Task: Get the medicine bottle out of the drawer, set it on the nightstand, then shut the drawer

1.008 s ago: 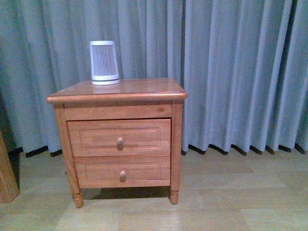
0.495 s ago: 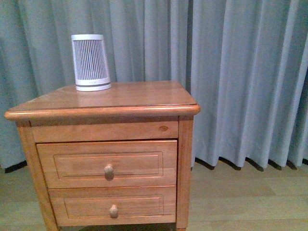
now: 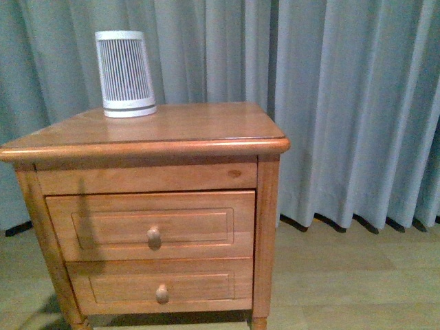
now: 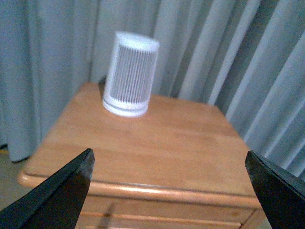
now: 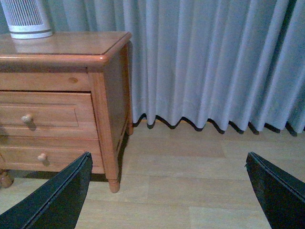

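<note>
Ahead of left gripper [image 4: 167, 155], nightstand [image 4: 190, 129].

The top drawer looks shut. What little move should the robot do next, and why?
Probably lower the open left gripper toward the knob of the drawer. The drawer is shut, no medicine bottle shows on the nightstand, and that gripper is aimed at the nightstand's top, above the drawer front.

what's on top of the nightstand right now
Only a white-grey ribbed cylinder, standing upright near the back left of the nightstand top. No medicine bottle shows there. The taller drawer is shut, so whatever lies inside it is hidden.
</note>
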Robot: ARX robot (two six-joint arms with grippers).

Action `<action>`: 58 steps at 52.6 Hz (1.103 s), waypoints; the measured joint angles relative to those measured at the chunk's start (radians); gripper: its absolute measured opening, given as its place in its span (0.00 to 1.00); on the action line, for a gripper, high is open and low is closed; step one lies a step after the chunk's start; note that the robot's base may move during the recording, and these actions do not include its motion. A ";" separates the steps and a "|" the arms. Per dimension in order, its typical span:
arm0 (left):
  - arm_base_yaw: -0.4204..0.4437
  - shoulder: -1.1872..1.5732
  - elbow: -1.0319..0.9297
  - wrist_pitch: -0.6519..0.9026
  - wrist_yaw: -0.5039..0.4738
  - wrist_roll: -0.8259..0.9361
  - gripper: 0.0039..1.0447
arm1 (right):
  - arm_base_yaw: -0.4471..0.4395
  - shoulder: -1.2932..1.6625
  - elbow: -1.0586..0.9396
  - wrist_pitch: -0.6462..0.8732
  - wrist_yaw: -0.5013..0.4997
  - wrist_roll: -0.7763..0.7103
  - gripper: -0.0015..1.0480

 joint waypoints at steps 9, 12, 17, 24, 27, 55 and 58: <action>-0.132 0.256 -0.097 0.128 -0.056 0.008 0.94 | 0.000 0.000 0.000 0.000 0.000 0.000 0.93; -0.161 0.316 -0.118 0.175 -0.079 0.008 0.94 | 0.000 0.000 0.000 0.000 0.000 0.000 0.93; -0.211 0.442 -0.128 0.262 -0.118 0.000 0.94 | 0.000 0.000 0.000 0.000 0.000 0.000 0.93; -0.241 0.580 -0.090 0.332 -0.153 -0.005 0.94 | 0.000 0.000 0.000 0.000 0.000 0.000 0.93; -0.246 0.642 -0.046 0.338 -0.167 -0.002 0.94 | 0.000 0.000 0.000 0.000 0.000 0.000 0.93; -0.158 1.012 0.331 0.315 -0.229 0.024 0.94 | 0.000 0.000 0.000 0.000 0.000 0.000 0.93; -0.153 1.025 0.349 0.315 -0.226 0.026 0.94 | 0.000 0.000 0.000 0.000 0.000 0.000 0.93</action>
